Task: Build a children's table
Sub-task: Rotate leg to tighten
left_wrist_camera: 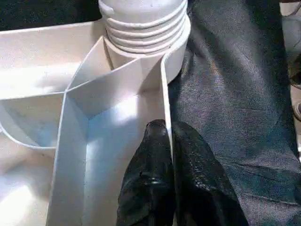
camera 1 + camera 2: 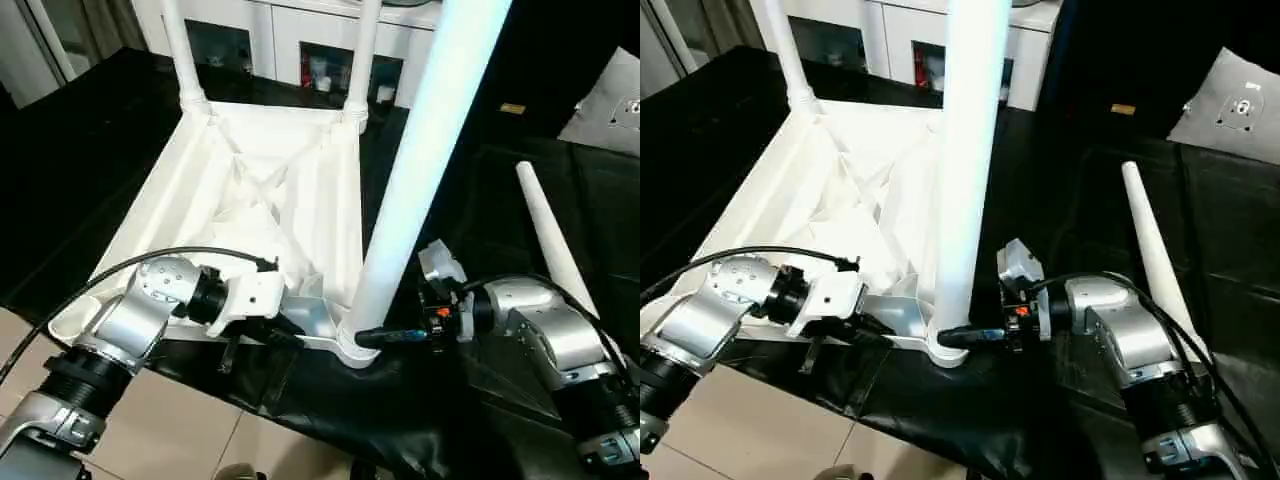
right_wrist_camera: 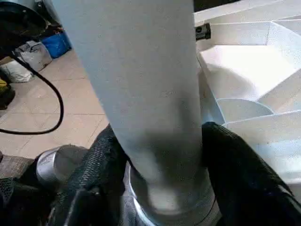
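Bright glare, maybe slight blur, esp. plastic.

Tabletop [image 2: 250, 190] upside down on cloth [image 2: 120, 140], two legs [image 2: 185, 60] standing in far corner sockets, a third [image 2: 420, 170] upright in near right socket. Fourth leg [image 2: 555, 235] lying on cloth, right of tabletop. Cabinet [image 2: 290, 40] behind. Left gripper [image 1: 167, 141] at near rim, right gripper [image 3: 162, 165] around third leg's base.

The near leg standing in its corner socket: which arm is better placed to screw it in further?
Probably the right: the right gripper has its fingers around the near leg base, while the left gripper pinches the tabletop rim.
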Available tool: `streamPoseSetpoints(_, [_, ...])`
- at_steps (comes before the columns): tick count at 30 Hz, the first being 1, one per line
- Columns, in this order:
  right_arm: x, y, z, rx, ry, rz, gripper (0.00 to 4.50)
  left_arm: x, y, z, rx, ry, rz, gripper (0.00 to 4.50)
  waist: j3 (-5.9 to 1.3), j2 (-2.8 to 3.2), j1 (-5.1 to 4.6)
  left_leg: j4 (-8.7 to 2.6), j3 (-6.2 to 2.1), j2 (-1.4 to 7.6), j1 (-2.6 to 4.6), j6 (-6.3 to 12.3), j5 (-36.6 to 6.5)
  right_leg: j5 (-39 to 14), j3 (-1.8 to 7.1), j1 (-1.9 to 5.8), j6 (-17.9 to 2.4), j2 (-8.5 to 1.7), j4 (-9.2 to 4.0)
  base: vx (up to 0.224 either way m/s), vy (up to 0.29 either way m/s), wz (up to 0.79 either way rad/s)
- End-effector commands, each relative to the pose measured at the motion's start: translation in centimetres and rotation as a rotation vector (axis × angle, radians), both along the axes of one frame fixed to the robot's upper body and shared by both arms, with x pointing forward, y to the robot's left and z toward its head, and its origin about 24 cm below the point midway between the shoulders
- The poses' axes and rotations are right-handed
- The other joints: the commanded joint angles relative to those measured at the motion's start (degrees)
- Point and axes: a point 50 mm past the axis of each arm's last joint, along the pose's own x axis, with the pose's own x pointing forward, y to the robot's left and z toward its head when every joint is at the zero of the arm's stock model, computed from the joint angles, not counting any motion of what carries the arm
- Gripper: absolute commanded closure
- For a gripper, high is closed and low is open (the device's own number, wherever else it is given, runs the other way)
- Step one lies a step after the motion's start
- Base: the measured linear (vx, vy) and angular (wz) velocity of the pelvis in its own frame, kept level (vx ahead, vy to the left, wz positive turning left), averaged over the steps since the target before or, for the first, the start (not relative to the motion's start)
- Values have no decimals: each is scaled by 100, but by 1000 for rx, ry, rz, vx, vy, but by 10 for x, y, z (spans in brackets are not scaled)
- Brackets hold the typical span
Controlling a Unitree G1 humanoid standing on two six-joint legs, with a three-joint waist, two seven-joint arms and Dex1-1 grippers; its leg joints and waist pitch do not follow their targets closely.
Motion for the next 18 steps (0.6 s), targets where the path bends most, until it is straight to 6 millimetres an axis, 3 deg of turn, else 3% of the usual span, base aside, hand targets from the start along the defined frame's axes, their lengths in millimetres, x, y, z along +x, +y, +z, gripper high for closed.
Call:
streamPoseSetpoints(1, [-3,2,1,-2,25,41,233,-14,-7,-16,79,76,-121,450,-350,-33,-18,-393,-2,290,-65,687,-4,-1688,342,438,-1065,-446,-318,0,0,0])
streamPoseSetpoints(10, [-16,4,-4,23,91,36,241,-11,-7,-17,62,75,-63,450,-320,-1,-6,-408,-4,293,-64,617,-97,-1694,346,433,-1015,-435,-337,0,0,0])
streamPoseSetpoints(11, [-18,5,-5,32,104,19,241,-9,-9,-16,48,72,-40,450,-310,22,4,-415,-2,298,-48,594,-151,-1733,352,425,-1006,-435,-357,0,0,0])
streamPoseSetpoints(14, [-22,9,-11,67,127,-115,241,-2,-15,-13,-4,59,93,450,-281,18,13,-443,-6,301,-41,498,-349,-1979,353,416,-971,-442,-386,0,0,0])
streamPoseSetpoints(16, [-23,13,-16,83,134,-226,241,1,-21,-10,-52,60,175,450,-195,44,2,-497,-18,276,13,323,-936,-2897,332,389,-730,-442,-512,0,0,0])
streamPoseSetpoints(17, [-23,14,-16,83,134,-249,241,2,-23,-9,-61,60,191,450,-170,50,-22,-490,-24,247,69,244,-1195,-3511,307,361,-503,-456,-600,0,0,0])
streamPoseSetpoints(18, [-23,17,-19,86,135,-325,241,4,-28,-7,-92,58,244,450,-143,29,-57,-499,-24,239,76,194,-1298,-3771,303,348,-383,-453,-641,0,0,0])
